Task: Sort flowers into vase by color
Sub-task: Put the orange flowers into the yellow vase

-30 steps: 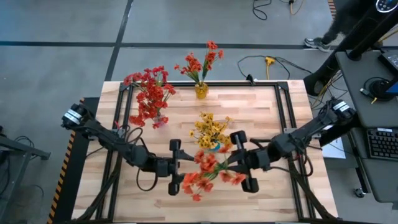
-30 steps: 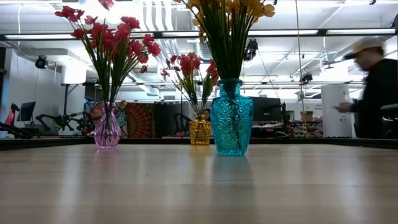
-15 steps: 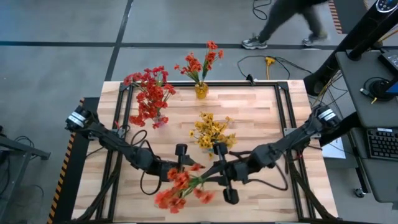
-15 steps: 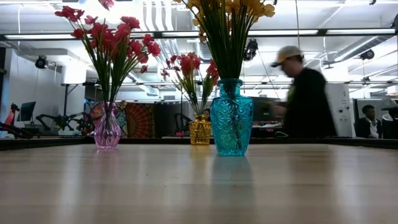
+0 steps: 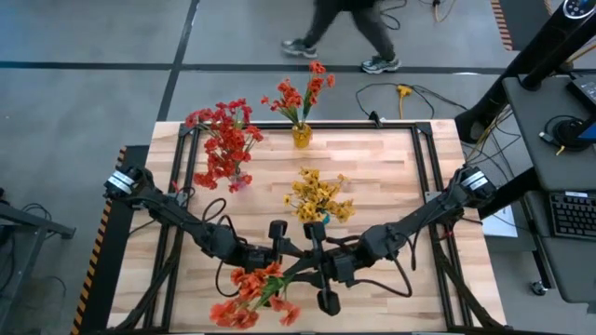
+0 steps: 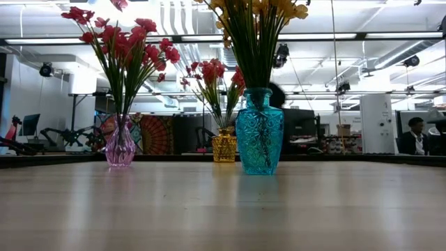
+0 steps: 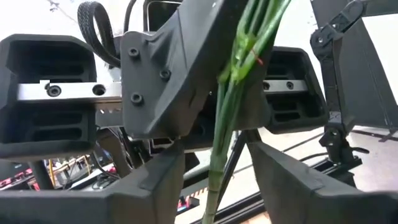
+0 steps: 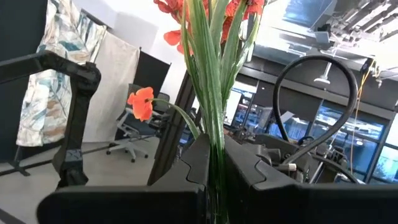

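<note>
A bunch of orange-red flowers (image 5: 250,296) hangs in front of the blue vase (image 6: 259,140), its stems pinched in the right gripper (image 5: 312,267); the left gripper (image 5: 277,256), fingers spread, straddles them. The wooden table (image 5: 391,186) stands in a workshop. Only the low view shows a seated person (image 6: 417,135).

The wooden table (image 5: 391,177) has a light plank top inside a black frame. Three vases stand directly on it. The blue vase (image 6: 259,140) with yellow flowers is near the middle. The yellow vase (image 5: 301,136) is behind the blue vase, at the far edge. The pink vase (image 6: 120,146) stands left of the blue vase, well apart.
</note>
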